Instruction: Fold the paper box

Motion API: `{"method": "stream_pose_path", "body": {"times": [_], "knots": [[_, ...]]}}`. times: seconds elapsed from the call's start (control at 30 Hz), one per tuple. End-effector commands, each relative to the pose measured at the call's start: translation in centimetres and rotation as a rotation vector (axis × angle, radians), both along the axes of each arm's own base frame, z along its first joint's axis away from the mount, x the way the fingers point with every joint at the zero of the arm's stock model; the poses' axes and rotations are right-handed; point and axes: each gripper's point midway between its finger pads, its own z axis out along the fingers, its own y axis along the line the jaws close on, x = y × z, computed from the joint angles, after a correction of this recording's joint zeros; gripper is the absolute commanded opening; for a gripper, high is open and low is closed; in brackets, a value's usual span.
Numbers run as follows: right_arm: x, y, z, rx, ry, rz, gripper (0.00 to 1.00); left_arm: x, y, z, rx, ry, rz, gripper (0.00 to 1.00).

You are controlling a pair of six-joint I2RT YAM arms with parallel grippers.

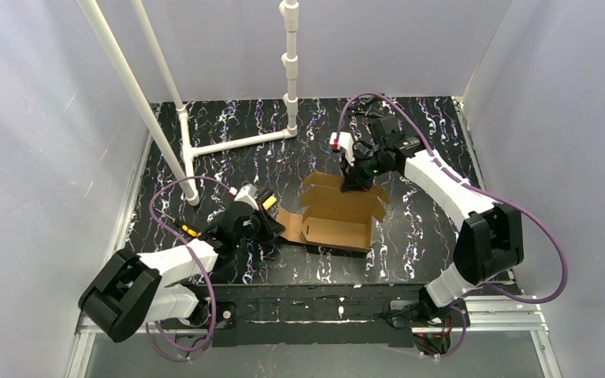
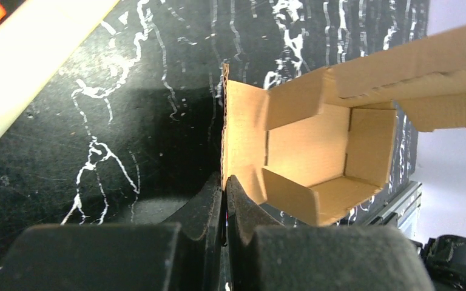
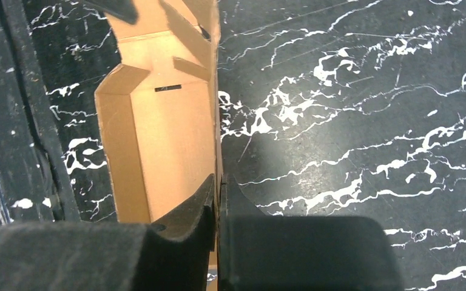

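The paper box is a brown cardboard tray, open on top, with flaps spread out, lying mid-table. My left gripper is at its left side. In the left wrist view that gripper is shut, and the left flap, seen edge-on, runs down between its tips. My right gripper is at the box's far wall. From the right wrist, this gripper is shut on the edge of that wall, one finger inside the box and one outside.
A white pipe frame lies on the black marbled table at the back left, with an upright pipe and slanting pipes. White walls close in three sides. A metal rail runs along the near edge.
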Motion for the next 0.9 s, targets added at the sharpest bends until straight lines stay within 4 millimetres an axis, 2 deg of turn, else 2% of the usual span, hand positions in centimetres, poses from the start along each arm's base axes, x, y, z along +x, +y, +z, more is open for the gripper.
{"method": "stream_pose_path", "body": {"times": [0.0,0.17,0.4,0.53,0.63,0.87], "knots": [[2.0,0.3,0.1,-0.003,-0.022,-0.077,0.15,-0.1,0.1,1.8,0.017,-0.116,-0.076,0.00],[2.3,0.2,-0.3,-0.013,-0.010,-0.105,0.22,-0.1,0.2,2.9,0.035,-0.188,-0.115,0.00],[2.6,0.3,-0.8,-0.013,0.006,-0.135,0.23,0.6,-0.8,4.8,0.033,-0.252,-0.168,0.00],[3.0,0.5,-0.9,-0.011,0.018,-0.153,0.27,0.8,-1.2,5.6,0.038,-0.278,-0.198,0.00],[3.0,0.6,-1.1,-0.005,0.034,-0.162,0.23,0.8,-1.6,6.0,0.038,-0.290,-0.222,0.00],[3.2,1.0,-1.2,0.010,0.060,-0.179,0.03,0.7,-2.7,6.7,0.034,-0.297,-0.262,0.00]]}}
